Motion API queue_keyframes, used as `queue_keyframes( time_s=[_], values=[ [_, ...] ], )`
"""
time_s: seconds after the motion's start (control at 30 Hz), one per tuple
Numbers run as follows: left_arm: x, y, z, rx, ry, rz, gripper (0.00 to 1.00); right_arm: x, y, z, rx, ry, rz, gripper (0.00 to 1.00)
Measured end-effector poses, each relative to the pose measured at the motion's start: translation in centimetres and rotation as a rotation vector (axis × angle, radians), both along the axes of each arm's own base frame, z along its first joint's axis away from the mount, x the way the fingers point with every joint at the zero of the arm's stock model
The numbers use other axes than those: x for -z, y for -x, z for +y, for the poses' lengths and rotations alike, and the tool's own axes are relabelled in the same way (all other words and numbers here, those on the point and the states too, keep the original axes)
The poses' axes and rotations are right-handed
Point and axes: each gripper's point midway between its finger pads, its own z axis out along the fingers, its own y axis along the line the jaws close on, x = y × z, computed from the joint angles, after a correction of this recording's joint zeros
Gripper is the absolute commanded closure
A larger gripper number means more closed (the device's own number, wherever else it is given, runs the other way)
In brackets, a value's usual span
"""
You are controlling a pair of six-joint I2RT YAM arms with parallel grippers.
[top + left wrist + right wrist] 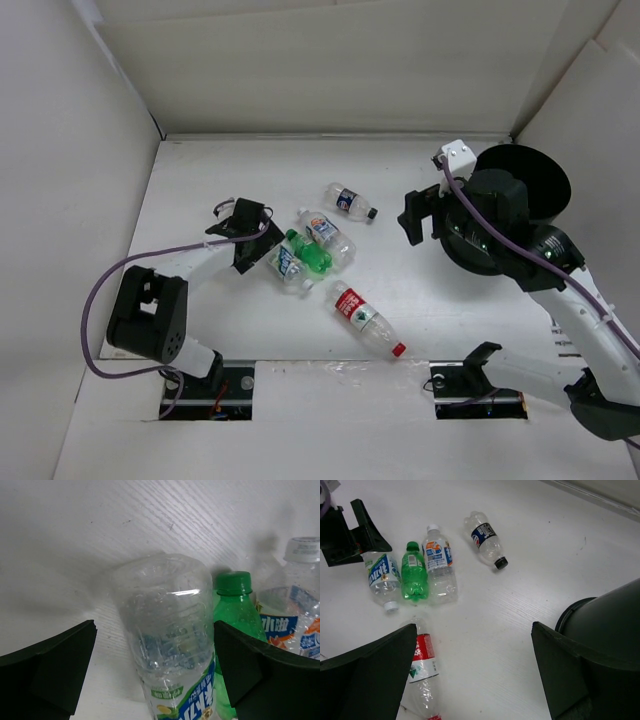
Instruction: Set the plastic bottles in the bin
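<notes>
Five bottles lie on the white table. My left gripper [260, 247] is open, its jaws on either side of the base end of a clear bottle with a blue-green label [288, 265] [170, 640], with a gap on the left side. Beside it lie a green bottle [311, 253] [236, 611] and a clear blue/orange-labelled bottle [326, 231] [299, 617]. A dark-labelled, black-capped bottle [350, 202] [485, 536] lies farther back. A red-labelled bottle [366, 319] [422, 667] lies near the front. My right gripper [424, 216] [472, 675] is open and empty above the table, beside the black bin [548, 182] [607, 625].
White walls enclose the table on the left, back and right. The right arm covers most of the bin in the top view. The left gripper [347, 535] shows at the upper left of the right wrist view. Bare table [400, 270] lies between the bottles and the bin.
</notes>
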Motion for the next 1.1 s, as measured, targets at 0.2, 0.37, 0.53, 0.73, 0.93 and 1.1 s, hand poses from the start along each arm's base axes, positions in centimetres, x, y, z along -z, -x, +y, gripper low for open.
queue_keyframes(
  time_s=[0.2, 0.37, 0.53, 0.73, 0.93, 1.1],
  values=[
    [1.4, -0.1, 0.6, -0.067, -0.011, 0.014, 0.65, 0.1, 0.3, 0.6, -0.033, -0.005, 0.003, 0.00],
    [1.3, -0.3, 1.1, -0.111, -0.019, 0.002, 1.00, 0.3, 0.5, 1.8, -0.086, -0.029, 0.005, 0.00],
    [-0.9, 1.2, 1.5, -0.098, -0.072, -0.023, 1.00, 1.0, 1.4, 5.5, -0.272, -0.108, 0.003, 0.00],
    [-12.9, 0.5, -2.3, 0.123, 0.116, -0.380, 1.00, 2.0, 1.5, 12.9, -0.510, -0.214, 0.036, 0.00],
    [-24.8, 1.4, -6.6, 0.379, 0.322, -0.742, 1.00, 4.0, -0.7, 18.5, -0.586, -0.336, 0.118, 0.00],
    [-27.9, 2.5, -8.3, 0.518, 0.376, -0.860, 1.00, 3.5, -0.8, 21.9, -0.672, -0.457, 0.169, 0.00]
  ],
)
